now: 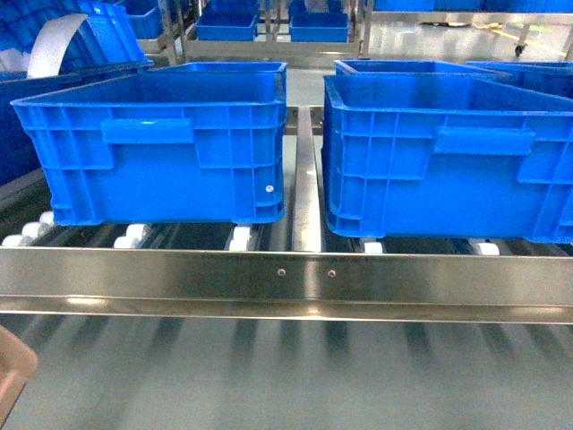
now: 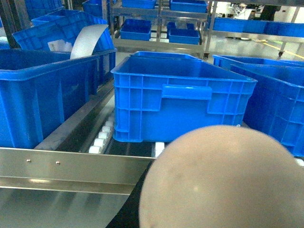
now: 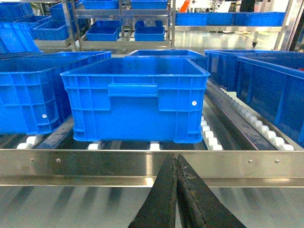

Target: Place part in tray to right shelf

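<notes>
The cream tray point(image 2: 223, 180) fills the lower right of the left wrist view as a blurred rounded back. It is held up close in front of the shelf rail. My left gripper is shut on it, its fingers hidden behind it. In the head view only a beige corner of the tray point(image 1: 12, 374) shows at the bottom left. The part is out of view. The right shelf's steel front rail point(image 1: 286, 278) runs across, with white rollers point(image 1: 240, 237) behind it. My right gripper point(image 3: 176, 164) is shut and empty, just in front of the rail point(image 3: 95, 164).
Two large blue crates point(image 1: 161, 148) point(image 1: 448, 157) stand side by side on the rollers, with a steel divider point(image 1: 306, 179) between them. A crate to the far left holds a curled white sheet point(image 2: 88, 40). More racks with crates stand behind.
</notes>
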`<state>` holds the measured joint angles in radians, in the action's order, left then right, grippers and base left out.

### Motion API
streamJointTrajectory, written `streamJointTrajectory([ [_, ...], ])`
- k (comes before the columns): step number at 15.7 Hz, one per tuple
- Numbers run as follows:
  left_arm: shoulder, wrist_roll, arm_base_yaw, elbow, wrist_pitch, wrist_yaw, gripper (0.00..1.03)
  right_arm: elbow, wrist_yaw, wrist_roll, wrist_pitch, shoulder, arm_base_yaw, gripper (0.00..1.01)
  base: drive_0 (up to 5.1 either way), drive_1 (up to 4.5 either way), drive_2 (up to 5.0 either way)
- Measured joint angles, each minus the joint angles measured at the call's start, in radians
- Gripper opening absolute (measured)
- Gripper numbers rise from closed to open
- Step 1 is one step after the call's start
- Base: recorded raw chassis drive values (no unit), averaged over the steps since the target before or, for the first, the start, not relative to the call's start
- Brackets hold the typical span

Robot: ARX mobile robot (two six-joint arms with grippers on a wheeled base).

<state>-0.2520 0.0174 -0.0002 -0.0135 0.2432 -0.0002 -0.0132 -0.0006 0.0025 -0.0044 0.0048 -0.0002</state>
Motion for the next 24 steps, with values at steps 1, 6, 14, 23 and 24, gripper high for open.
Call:
streamJointTrajectory([
  [1,0.017,0.000,0.000,0.000,-0.015,0.000,0.14,0.000,0.000,0.000,0.000,0.000,0.000,0.02,0.0,0.00,0.0],
  [6,0.051,0.000,0.000,0.000,-0.050,0.000,0.14,0.000,0.000,0.000,0.000,0.000,0.000,0.02,0.0,0.00,0.0],
  [14,0.242,-0.001,0.000,-0.001,-0.245,0.000,0.14,0.000,0.000,0.000,0.000,0.000,0.000,0.02,0.0,0.00,0.0],
  [23,0.242,-0.001,0.000,-0.001,-0.253,0.000,0.14,0.000,0.000,0.000,0.000,0.000,0.000,0.71,0.0,0.00,0.0],
  [24,0.242,-0.001,0.000,-0.001,-0.253,0.000,0.14,0.000,0.000,0.000,0.000,0.000,0.000,0.80,0.0,0.00,0.0],
])
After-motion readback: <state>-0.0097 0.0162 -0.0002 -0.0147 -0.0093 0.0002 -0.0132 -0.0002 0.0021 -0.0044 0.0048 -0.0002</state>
